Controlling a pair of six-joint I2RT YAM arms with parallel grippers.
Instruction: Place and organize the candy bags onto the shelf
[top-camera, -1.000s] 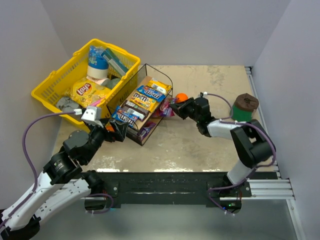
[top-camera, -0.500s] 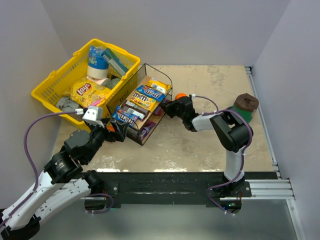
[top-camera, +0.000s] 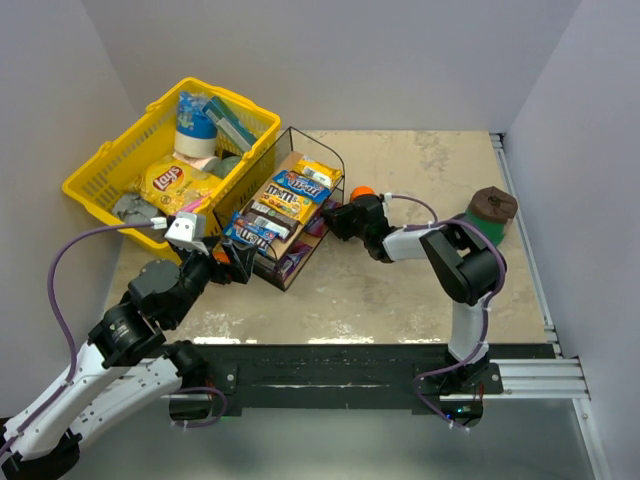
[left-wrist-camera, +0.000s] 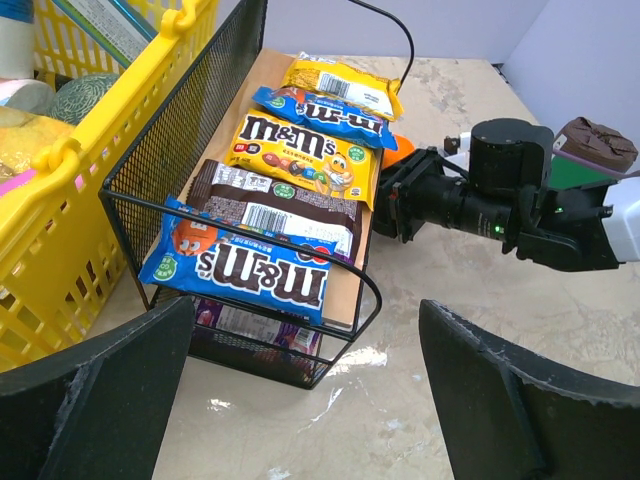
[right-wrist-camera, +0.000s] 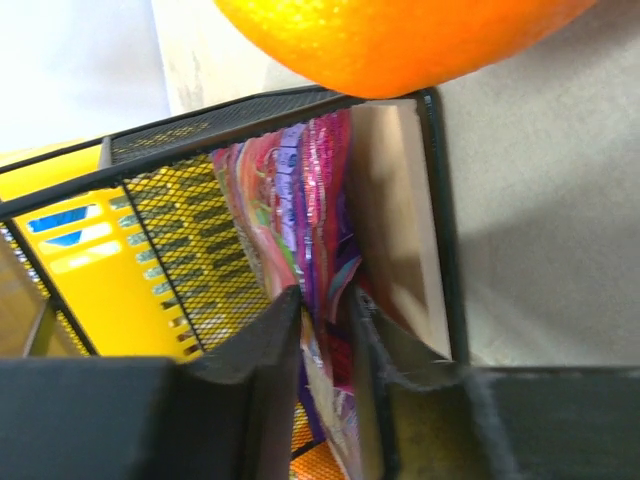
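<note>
Our right gripper (right-wrist-camera: 322, 300) now has its jaws a narrow gap apart around the edge of a pink-and-purple candy bag (right-wrist-camera: 305, 200); they have just eased from a tight pinch, and we cannot tell whether they still hold it. Over the last second this gripper has come down and moved slightly left at the right side of the shelf (right-wrist-camera: 180, 220), so the bag now stands on edge inside the lower tier, under an orange (right-wrist-camera: 400, 40). We judge this a release: the bag looks delivered, though tilted rather than flat. The right arm lies low and level, elbow raised behind. On the top tier the other candy bags (left-wrist-camera: 300, 140) lie in a row. Our left gripper (top-camera: 232, 262) hangs wide open by the shelf's near-left corner, unchanged, beside the yellow basket (top-camera: 100, 170).
</note>
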